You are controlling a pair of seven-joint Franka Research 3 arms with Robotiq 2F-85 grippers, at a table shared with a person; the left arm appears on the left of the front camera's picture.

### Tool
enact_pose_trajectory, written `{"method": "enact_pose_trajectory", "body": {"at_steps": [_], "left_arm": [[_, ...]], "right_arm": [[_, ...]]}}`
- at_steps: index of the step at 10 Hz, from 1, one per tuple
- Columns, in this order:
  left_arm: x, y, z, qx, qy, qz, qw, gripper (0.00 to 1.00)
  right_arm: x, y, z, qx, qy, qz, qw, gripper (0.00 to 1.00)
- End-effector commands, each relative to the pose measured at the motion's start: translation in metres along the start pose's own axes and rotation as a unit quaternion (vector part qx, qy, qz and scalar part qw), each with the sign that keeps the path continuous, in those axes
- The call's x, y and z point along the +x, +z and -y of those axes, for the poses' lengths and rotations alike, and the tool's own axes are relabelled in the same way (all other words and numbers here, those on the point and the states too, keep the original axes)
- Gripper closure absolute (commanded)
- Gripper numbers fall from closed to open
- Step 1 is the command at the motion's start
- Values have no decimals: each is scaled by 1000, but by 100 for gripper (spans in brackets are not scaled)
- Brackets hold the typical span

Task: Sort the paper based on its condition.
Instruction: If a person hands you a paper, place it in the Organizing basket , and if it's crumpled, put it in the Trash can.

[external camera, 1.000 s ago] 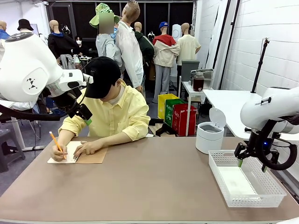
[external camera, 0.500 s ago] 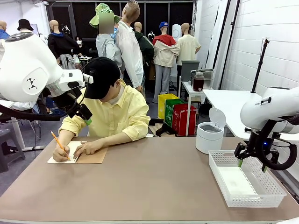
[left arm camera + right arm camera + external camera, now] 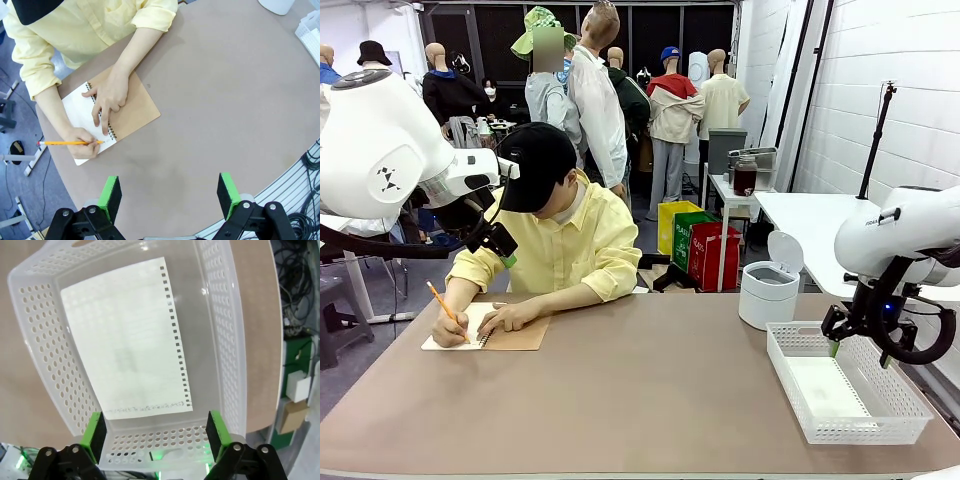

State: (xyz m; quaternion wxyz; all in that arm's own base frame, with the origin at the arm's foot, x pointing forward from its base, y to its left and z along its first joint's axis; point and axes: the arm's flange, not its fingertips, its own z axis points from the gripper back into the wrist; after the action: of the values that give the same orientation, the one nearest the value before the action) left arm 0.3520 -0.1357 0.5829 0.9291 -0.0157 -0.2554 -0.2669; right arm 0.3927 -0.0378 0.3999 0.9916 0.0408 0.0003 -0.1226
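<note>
Right, a waiting moment, I'd say. The left robot hand [image 3: 169, 192] hangs high over the person's corner of the brown worktop [image 3: 650, 390], green pads spread wide with nothing between them. The right robot hand [image 3: 155, 435] hovers just above the white perforated plastic basket [image 3: 45, 350], also wide open and empty. One thin white sheet of paper [image 3: 125, 340] with a punched edge lies flat on the basket floor.

Across the worktop the person writes with a yellow pencil [image 3: 70, 143] in the brown-covered spiral-bound notebook [image 3: 135, 107], the other palm [image 3: 107, 100] pressing it down. That page is bound in, so my guess is the next sheet isn't ready.

To do this step well, both arms should hold off and not crowd the pencil. Once a sheet is loose, pinch it lightly near an edge, because it's flimsy and will flop. A smooth sheet probably joins the one in the basket, and a spoiled one likely goes in the round white lidded bin [image 3: 767, 290] just beyond.
</note>
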Motion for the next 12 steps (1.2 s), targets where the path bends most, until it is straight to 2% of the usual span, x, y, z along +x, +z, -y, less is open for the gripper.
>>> {"method": "enact_pose_trajectory", "body": {"at_steps": [1,2,4,6,9,11,12], "left_arm": [[0,0,-1,-1,0,3,1000,0],[0,0,-1,-1,0,3,1000,0],[0,0,-1,-1,0,3,1000,0],[0,0,-1,-1,0,3,1000,0],[0,0,-1,-1,0,3,1000,0],[0,0,-1,-1,0,3,1000,0],[0,0,-1,-1,0,3,1000,0]], "right_arm": [[-10,32,-8,26,29,47,998,0],[-13,56,-16,32,59,81,994,0],[-17,91,-33,48,141,120,982,0],[-22,117,-55,89,271,153,946,0],[-32,145,-94,115,401,199,887,0],[-39,156,-111,115,440,227,861,0],[-40,160,-113,118,439,233,860,0]]}}
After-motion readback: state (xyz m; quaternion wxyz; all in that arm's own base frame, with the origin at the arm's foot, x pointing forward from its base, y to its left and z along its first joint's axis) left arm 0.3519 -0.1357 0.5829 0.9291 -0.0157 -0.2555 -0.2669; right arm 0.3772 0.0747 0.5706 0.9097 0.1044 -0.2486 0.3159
